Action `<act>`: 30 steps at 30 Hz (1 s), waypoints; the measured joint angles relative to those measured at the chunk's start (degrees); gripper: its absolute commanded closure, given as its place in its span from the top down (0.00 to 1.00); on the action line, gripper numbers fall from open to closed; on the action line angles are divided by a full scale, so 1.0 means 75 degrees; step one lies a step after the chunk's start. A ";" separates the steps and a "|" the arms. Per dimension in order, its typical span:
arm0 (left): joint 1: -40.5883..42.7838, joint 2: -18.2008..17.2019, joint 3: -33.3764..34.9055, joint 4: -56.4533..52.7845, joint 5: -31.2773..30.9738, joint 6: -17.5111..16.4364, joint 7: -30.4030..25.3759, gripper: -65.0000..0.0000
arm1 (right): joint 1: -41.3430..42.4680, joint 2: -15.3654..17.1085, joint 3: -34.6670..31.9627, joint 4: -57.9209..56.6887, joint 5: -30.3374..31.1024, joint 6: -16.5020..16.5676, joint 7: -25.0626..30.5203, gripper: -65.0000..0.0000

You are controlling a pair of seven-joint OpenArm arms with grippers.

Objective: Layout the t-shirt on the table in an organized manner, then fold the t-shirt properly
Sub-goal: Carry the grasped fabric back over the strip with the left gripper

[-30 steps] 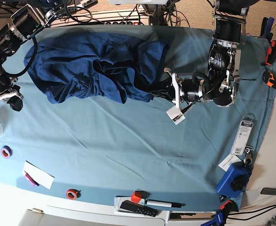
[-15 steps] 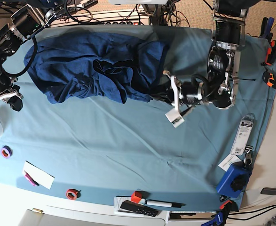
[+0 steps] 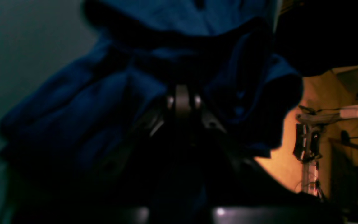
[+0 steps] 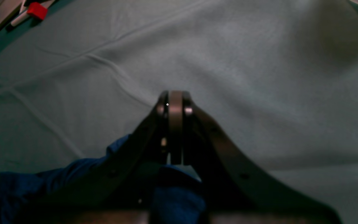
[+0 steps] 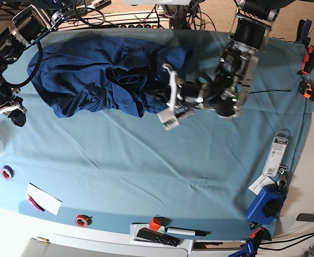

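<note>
Clearly the layout step is in hand, folding not yet begun. The t-shirt [image 5: 100,80] lies bunched and creased along the back of the table [image 5: 146,166], from the left to past the middle. The left gripper [image 5: 165,96] is seen at the shirt's right edge, jaws closed; in the left wrist view dark fabric is crowded round them, and a pinch of cloth is judged likely. The right gripper [image 4: 175,102] is held shut over bare teal cloth, with navy fabric under its base; nothing is seen gripped. Next, spreading the bunched hem flat is called for. No containers are seen.
</note>
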 measured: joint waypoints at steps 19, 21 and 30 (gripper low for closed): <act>0.0000 0.0428 0.1944 0.0437 -0.0350 -0.0012 0.0458 0.00 | 0.0000 0.0003 0.0000 0.0000 0.0000 0.0000 0.0000 0.00; -0.0003 0.0428 0.1941 0.0845 -0.0813 -0.0041 0.0769 0.00 | 0.0000 0.0003 0.0000 0.0000 0.0003 0.0000 0.0000 0.00; -0.0061 0.0428 0.0058 0.3351 0.0076 -0.0093 0.0405 0.00 | 0.0000 0.0003 0.0000 -0.0003 -0.0023 0.0000 0.0003 0.00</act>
